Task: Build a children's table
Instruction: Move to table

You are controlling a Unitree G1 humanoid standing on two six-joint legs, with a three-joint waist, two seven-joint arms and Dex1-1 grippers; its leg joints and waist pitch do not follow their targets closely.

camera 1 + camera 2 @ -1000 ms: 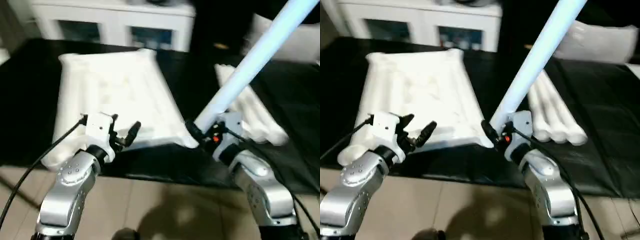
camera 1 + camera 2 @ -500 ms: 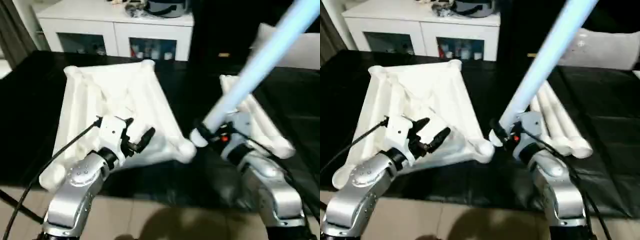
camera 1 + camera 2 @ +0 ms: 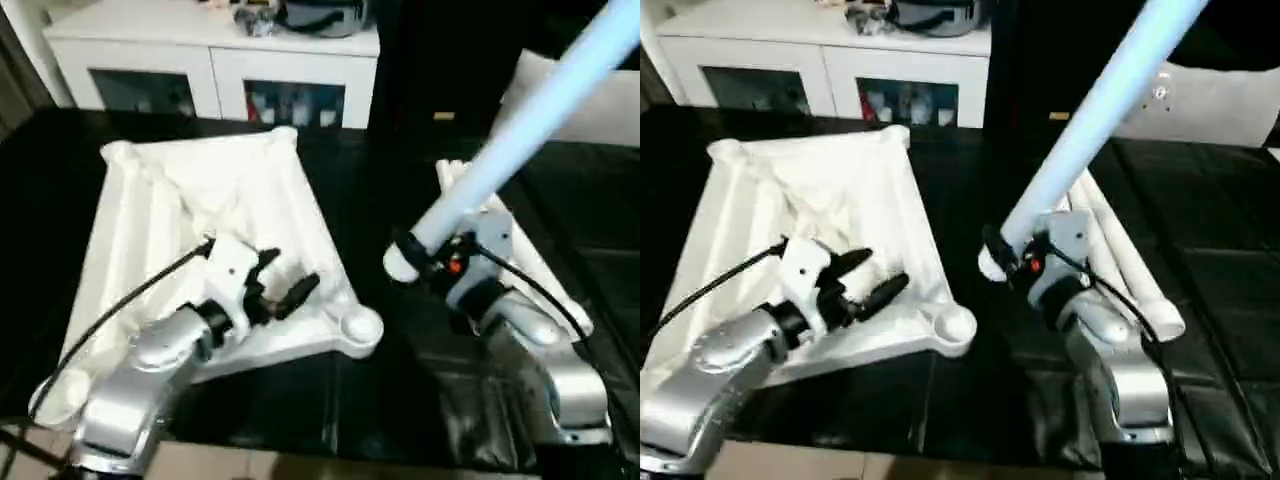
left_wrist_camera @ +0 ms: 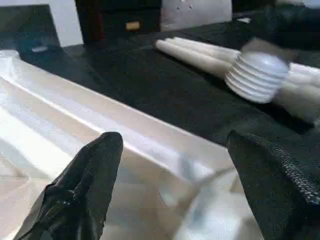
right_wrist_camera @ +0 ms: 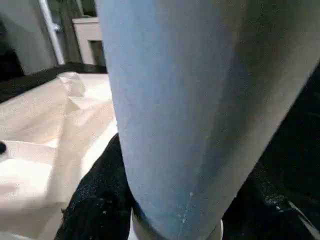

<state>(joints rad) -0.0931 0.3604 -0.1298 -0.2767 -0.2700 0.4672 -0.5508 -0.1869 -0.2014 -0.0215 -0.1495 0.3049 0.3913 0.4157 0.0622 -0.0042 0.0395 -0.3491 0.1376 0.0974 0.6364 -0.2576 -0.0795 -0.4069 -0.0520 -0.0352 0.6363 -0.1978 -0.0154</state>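
Over the upturned table top, left gripper open, right gripper seemingly clamped round a raised leg.

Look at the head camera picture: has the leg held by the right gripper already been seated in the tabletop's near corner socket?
No. The leg held by the right gripper hangs tilted beside the tabletop, apart from the empty corner socket.

Left gripper fingers spread above table top; threaded leg end beyond, before lying legs.
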